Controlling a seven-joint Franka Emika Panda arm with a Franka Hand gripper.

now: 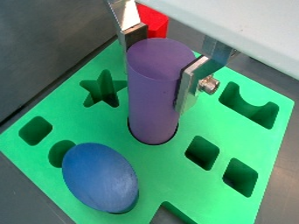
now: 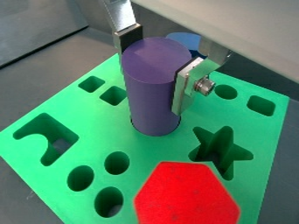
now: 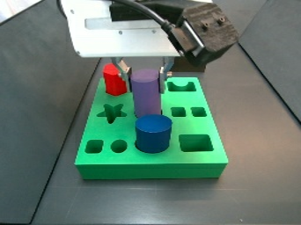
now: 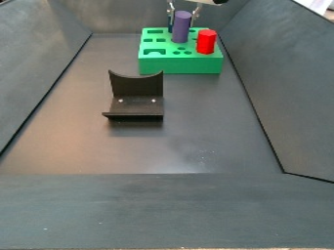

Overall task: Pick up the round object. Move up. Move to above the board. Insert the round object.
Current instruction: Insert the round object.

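The round object, a tall slim purple cylinder point(image 1: 155, 87), stands upright with its lower end inside a round hole of the green board point(image 1: 163, 179). It shows in both wrist views point(image 2: 155, 83) and both side views point(image 3: 144, 95) point(image 4: 182, 24). My gripper point(image 1: 162, 66) is above the board point(image 2: 263, 144), and its silver fingers point(image 1: 193, 83) press the cylinder's upper part from two sides. The gripper also shows in the other views point(image 2: 156, 68) point(image 3: 144, 72) point(image 4: 181, 10). The board lies at the far end of the floor point(image 4: 183, 66).
A short wide dark-blue cylinder point(image 3: 153, 134) and a red hexagonal prism point(image 3: 113, 79) stand in other holes of the board, either side of the purple one. Star, square and round holes stay open around them. The dark fixture point(image 4: 133, 95) stands mid-floor between sloped dark walls.
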